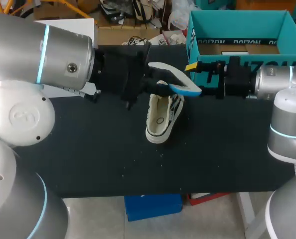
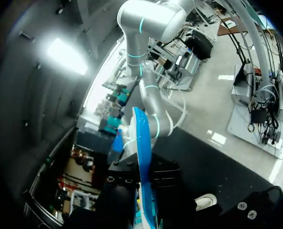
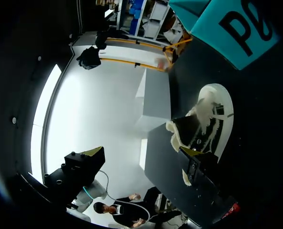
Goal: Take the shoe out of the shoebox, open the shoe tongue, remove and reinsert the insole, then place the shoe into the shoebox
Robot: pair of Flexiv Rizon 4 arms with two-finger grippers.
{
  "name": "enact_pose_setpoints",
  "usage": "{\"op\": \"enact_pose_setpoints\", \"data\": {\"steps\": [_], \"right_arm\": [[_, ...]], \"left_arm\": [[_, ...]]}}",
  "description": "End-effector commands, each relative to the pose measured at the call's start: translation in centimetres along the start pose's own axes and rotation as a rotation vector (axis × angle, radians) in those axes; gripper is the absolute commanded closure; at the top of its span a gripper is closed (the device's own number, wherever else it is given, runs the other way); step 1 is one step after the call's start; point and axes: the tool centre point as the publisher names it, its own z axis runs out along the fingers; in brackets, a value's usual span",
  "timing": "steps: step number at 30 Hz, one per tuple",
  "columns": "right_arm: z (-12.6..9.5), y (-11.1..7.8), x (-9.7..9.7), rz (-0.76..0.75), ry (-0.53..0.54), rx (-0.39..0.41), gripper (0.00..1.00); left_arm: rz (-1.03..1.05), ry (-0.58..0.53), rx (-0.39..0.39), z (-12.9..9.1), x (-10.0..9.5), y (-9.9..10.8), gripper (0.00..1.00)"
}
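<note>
In the left wrist view the insole [image 2: 141,152] is running off the edge at its near end, and the shoe [image 2: 206,201] is mostly hiding, with only one white end peeking out. In the head view the insole is covering the shoe's back end. In the right wrist view the shoebox [image 3: 237,28] is showing just a corner.

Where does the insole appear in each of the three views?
Head view: insole in the air above the shoe, held by the left gripper.
Left wrist view: insole edge-on between its jaws.
Right wrist view: not in it.
Shared landmark: the shoe, in all three.
</note>
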Motion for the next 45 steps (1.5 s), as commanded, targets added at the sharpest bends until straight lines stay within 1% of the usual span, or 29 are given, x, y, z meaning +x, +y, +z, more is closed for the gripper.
{"op": "enact_pose_setpoints", "data": {"steps": [1, 4, 5, 8, 9, 10, 30, 31, 33, 34, 36, 37, 38, 40, 41, 42, 43, 45], "right_arm": [[0.2, 0.0, -0.1, 0.000, -0.001, -0.004, 0.00], [0.2, 0.0, -0.1, 0.000, -0.001, -0.004, 0.00], [0.2, 0.0, -0.1, 0.000, -0.001, -0.004, 0.00], [0.2, 0.0, -0.1, 0.000, -0.001, -0.004, 0.00], [0.2, 0.0, -0.1, 0.000, -0.001, -0.004, 0.00], [0.2, 0.0, -0.1, 0.000, -0.001, -0.004, 0.00], [0.2, 0.0, -0.1, 0.000, -0.001, -0.004, 0.00], [0.2, 0.0, -0.1, 0.000, -0.001, -0.004, 0.00], [0.2, 0.0, -0.1, 0.000, -0.001, -0.004, 0.00], [0.2, 0.0, -0.1, 0.000, -0.001, -0.004, 0.00], [0.2, 0.0, -0.1, 0.000, -0.001, -0.004, 0.00], [0.2, 0.0, -0.1, 0.000, -0.001, -0.004, 0.00], [0.2, 0.0, -0.1, 0.000, -0.001, -0.004, 0.00], [0.2, 0.0, -0.1, 0.000, -0.001, -0.004, 0.00], [0.2, 0.0, -0.1, 0.000, -0.001, -0.004, 0.00], [0.2, 0.0, -0.1, 0.000, -0.001, -0.004, 0.00], [0.2, 0.0, -0.1, 0.000, -0.001, -0.004, 0.00], [0.2, 0.0, -0.1, 0.000, -0.001, -0.004, 0.00]], "left_arm": [[0.099, -0.195, 0.131, -0.6, 4.6, 0.6, 1.00], [0.134, -0.214, 0.192, -0.6, 5.5, 0.7, 1.00], [0.149, -0.211, 0.198, -0.5, 5.8, 0.8, 1.00], [0.167, -0.198, 0.178, -0.2, 6.9, 1.3, 1.00], [0.179, -0.182, 0.158, -0.1, 7.4, 1.5, 1.00], [0.201, -0.143, 0.127, 0.0, 8.0, 1.6, 1.00], [0.201, -0.143, 0.127, 0.0, 8.0, 1.6, 1.00], [0.247, -0.152, 0.128, 0.3, 8.2, 1.0, 1.00], [0.284, -0.163, 0.121, 0.9, 9.2, 0.1, 1.00], [0.312, -0.190, 0.120, 1.1, 9.7, -0.1, 1.00], [0.336, -0.205, 0.112, 1.6, 11.0, 0.0, 1.00], [0.352, -0.222, 0.121, 1.8, 11.5, 0.0, 1.00], [0.366, -0.215, 0.111, 2.0, 12.2, 0.1, 1.00], [0.389, -0.253, 0.106, 2.4, 13.3, 0.5, 1.00], [0.409, -0.251, 0.094, 2.5, 13.8, 0.9, 1.00], [0.416, -0.291, 0.102, 2.6, 14.3, 1.1, 1.00], [0.437, -0.283, 0.090, 2.6, 14.8, 1.3, 1.00], [0.456, -0.324, 0.105, 2.8, 15.6, 1.7, 1.00]]}}
